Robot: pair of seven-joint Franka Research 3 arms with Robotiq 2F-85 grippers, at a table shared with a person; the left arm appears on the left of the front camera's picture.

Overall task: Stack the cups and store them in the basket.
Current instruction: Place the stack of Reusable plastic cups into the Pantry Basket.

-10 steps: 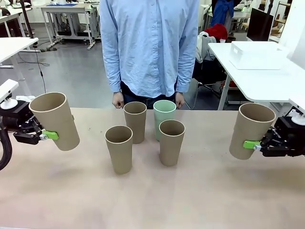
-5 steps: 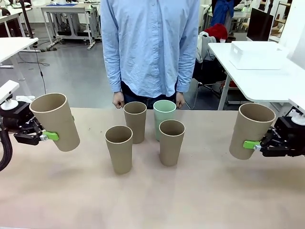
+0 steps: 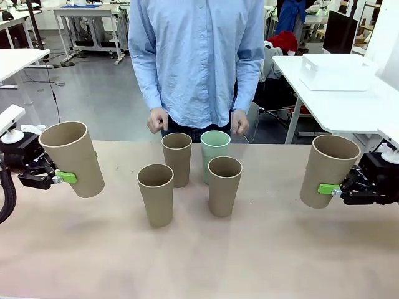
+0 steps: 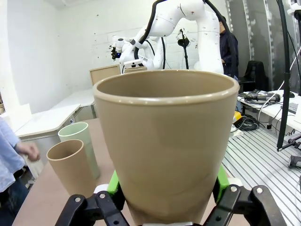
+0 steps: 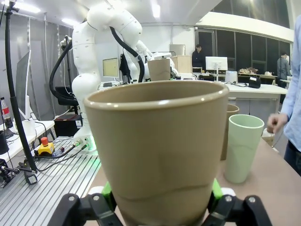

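Observation:
My left gripper (image 3: 62,177) is shut on a tan cup (image 3: 72,157), held tilted above the table's left side; the same cup (image 4: 167,141) looms between its green pads in the left wrist view. On the right, my right gripper (image 3: 327,189) is shut on another tan cup (image 3: 328,169), seen close up (image 5: 157,146) in the right wrist view. Three tan cups (image 3: 156,194) (image 3: 177,158) (image 3: 224,185) and a mint green cup (image 3: 214,149) stand upright in a cluster mid-table. The basket is out of view on this table.
A person in a blue shirt stands at the far edge, hands (image 3: 158,119) (image 3: 240,124) raised slightly above the table behind the cluster. A white bin (image 3: 336,71) sits on another table at the back right. Bare tabletop (image 3: 199,255) lies in front.
The person's hands have lifted a little from the table's far edge. Both arms and their cups have stayed still.

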